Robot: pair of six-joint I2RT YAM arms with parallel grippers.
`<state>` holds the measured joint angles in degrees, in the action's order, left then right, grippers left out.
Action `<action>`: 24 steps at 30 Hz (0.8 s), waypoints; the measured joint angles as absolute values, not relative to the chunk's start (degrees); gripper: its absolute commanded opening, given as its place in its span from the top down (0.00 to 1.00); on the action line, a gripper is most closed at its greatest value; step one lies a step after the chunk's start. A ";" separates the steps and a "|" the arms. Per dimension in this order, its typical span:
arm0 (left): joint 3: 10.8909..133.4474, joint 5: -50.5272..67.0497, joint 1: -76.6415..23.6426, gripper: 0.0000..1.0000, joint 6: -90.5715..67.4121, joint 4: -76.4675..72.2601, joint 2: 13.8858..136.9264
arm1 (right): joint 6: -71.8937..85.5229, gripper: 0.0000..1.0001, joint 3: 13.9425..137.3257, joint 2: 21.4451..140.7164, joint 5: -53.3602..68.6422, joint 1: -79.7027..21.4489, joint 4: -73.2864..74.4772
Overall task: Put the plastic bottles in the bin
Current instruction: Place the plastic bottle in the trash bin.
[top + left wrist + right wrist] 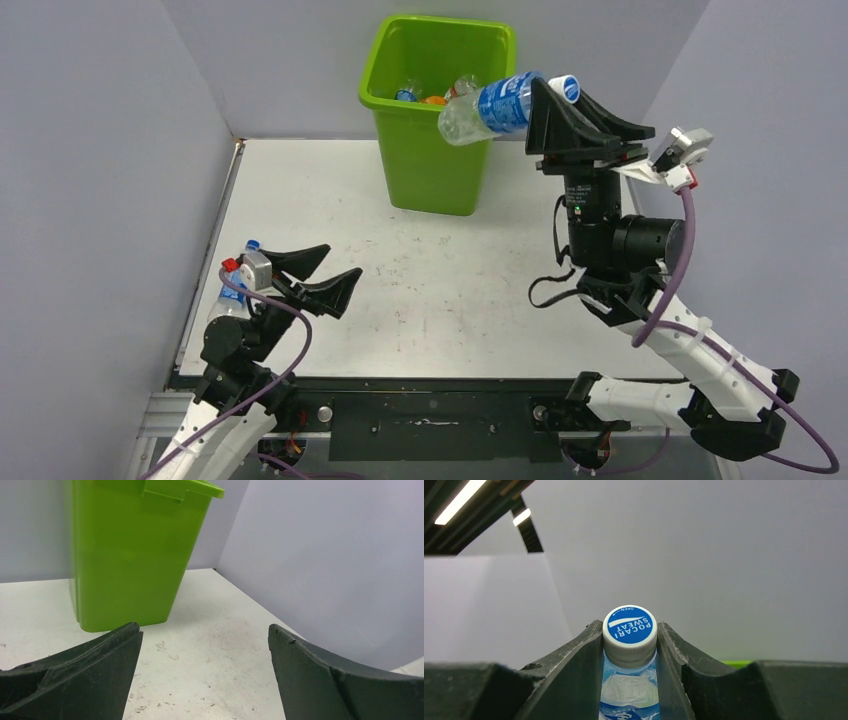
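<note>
White table, grey walls: with right gripper pinching Pocari Sweat bottle by the neck at bin right rim, shift left over the opening before releasing; leave spread, empty left gripper near left.

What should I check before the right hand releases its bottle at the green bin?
1. Right hand clamped on the clear, blue-labelled plastic bottle at its neck: ok.
2. Bottle fully over the opening of the tall lime-green plastic bin: cannot tell; from above it overlaps the rim's near right corner.
3. Room inside the bin: ok; the bottles inside lie low.
4. Left hand open, empty, well apart from the bin: ok.
</note>
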<state>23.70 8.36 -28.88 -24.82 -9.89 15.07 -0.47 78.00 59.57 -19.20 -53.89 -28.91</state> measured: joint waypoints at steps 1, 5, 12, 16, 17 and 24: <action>23.70 8.05 -28.84 0.04 -24.77 -9.65 15.07 | -2.09 0.95 78.30 60.69 -20.53 -53.32 -33.17; 23.70 7.46 -28.75 0.04 -24.56 -8.93 14.96 | -8.03 0.95 86.89 69.93 -23.44 -50.96 -41.82; 23.70 7.31 -28.75 0.04 -24.36 -8.75 14.11 | -18.39 0.95 106.17 93.62 -25.34 -42.19 -48.07; 23.70 7.53 -28.75 0.04 -24.38 -8.73 14.33 | -20.40 0.95 113.19 105.89 -25.23 -38.02 -47.05; 23.70 7.77 -28.75 0.04 -24.36 -8.73 14.39 | -20.18 0.95 114.54 108.44 -25.06 -37.10 -46.17; 23.70 8.64 -28.75 0.04 -24.36 -8.67 14.70 | -11.92 0.95 125.69 121.93 -24.25 -29.30 -40.84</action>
